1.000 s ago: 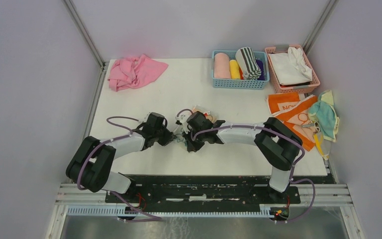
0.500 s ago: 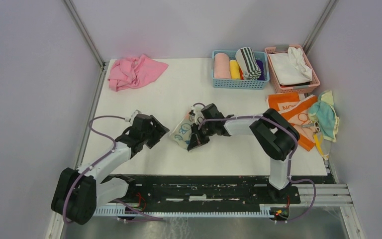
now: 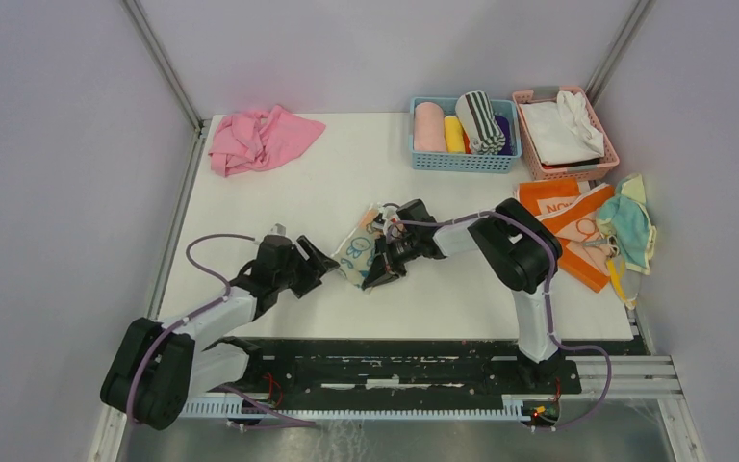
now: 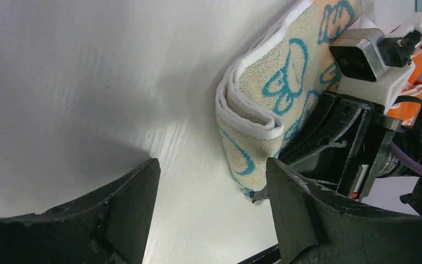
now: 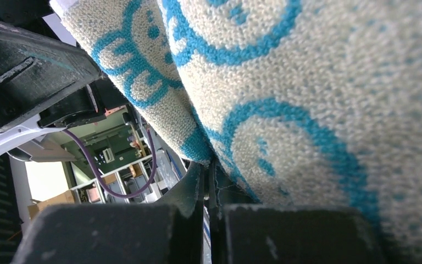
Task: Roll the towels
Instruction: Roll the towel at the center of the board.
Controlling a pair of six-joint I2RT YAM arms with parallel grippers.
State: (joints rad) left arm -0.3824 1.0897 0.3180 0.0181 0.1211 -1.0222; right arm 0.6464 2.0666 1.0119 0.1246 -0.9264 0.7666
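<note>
Your right pincer (image 3: 381, 269) is clamped on the pale folded terry towel with teal bunny prints (image 3: 354, 252) at mid white worktop (image 3: 346, 173); your left pincer (image 3: 314, 264) stands agape just beside it, holding nothing.

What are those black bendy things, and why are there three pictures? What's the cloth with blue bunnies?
They are two robot arms with pinching fingers. One picture looks down from above; the other two come from small cameras on each wrist. On the white table lie a pink cloth, an orange towel, a teal-and-yellow towel and a blue basket of rolled towels. The right gripper is shut on the bunny towel, a folded hand towel. The left gripper is open beside it, holding nothing.
</note>
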